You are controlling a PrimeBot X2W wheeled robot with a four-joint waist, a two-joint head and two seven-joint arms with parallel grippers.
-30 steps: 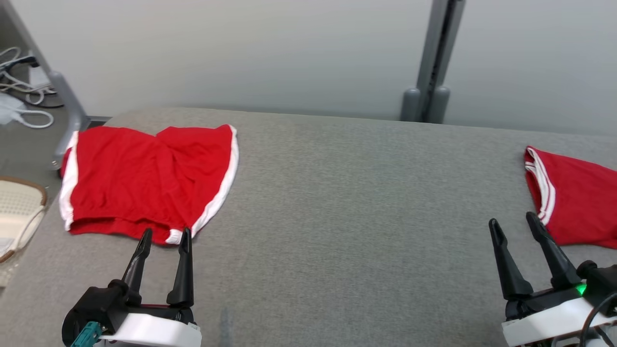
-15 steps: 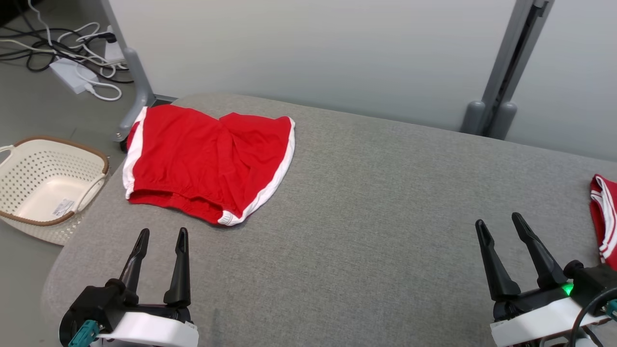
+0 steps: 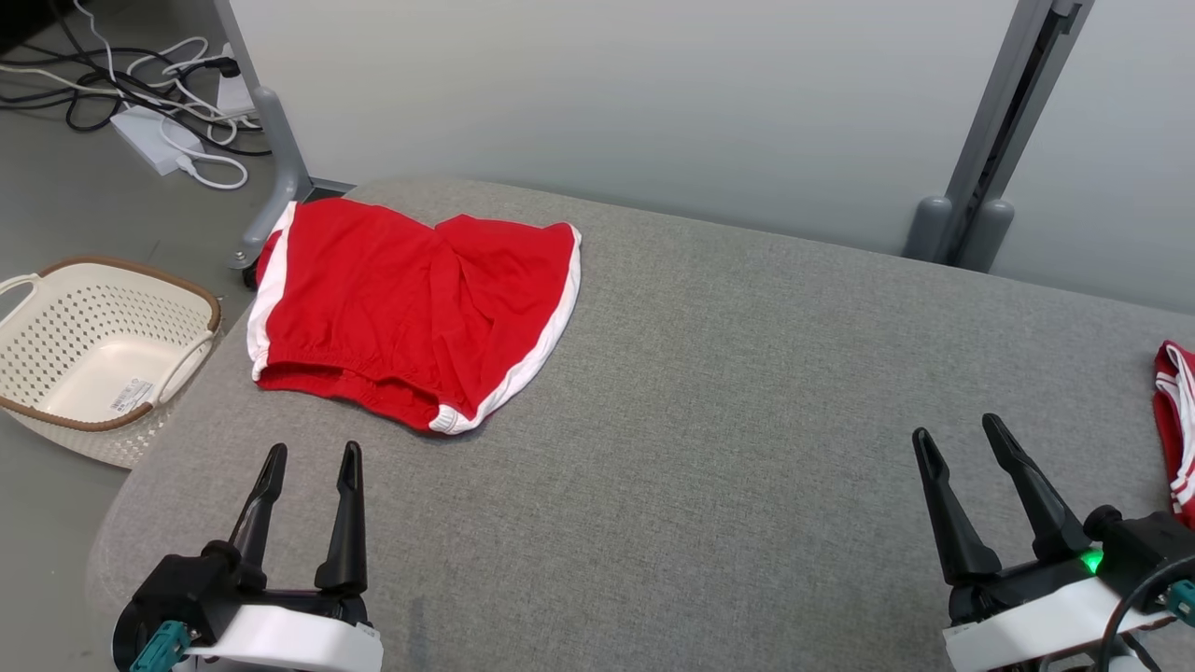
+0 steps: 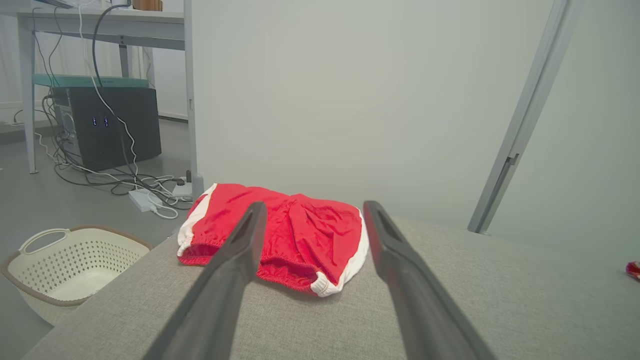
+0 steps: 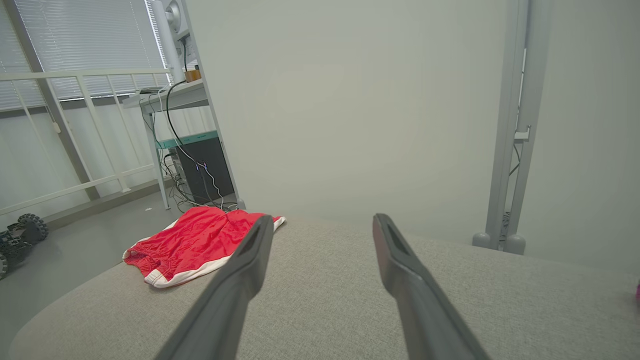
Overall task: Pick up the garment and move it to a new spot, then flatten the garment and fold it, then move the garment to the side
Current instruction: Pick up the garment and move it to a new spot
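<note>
Reaching is where I expect trouble, because both grippers sit low at the near side of the grey padded table point(image 3: 747, 439) and the red shorts point(image 3: 411, 308) lie well apart from them, spread at the far left corner with the gathered waistband facing me. Nearest in, a long stretch with the left gripper point(image 3: 312, 453) could bury its fingertips point(image 3: 349, 467) in the padding short of the cloth and catch the cover instead. Further out, a pinch at the waistband might take only the top layer, so the shorts would trail and bunch when lifted. Beyond that, their left side lies right along the table's rounded edge, with the white basket point(image 3: 112, 271) just past and below it; any drag that way could slide the garment off. At the right edge a second red garment point(image 3: 1174, 429) lies near the right gripper point(image 3: 956, 427), and it looks alike enough that I could go for the wrong piece.

As for pose, the left arm's white wrist body is closest to me at lower left, its two dark fingers rising away from it, spread wide with nothing between them; through its wrist camera the shorts sit framed between the fingers. My right arm mirrors it at lower right, fingers wide and empty over bare padding, the shorts far off to its left
</note>
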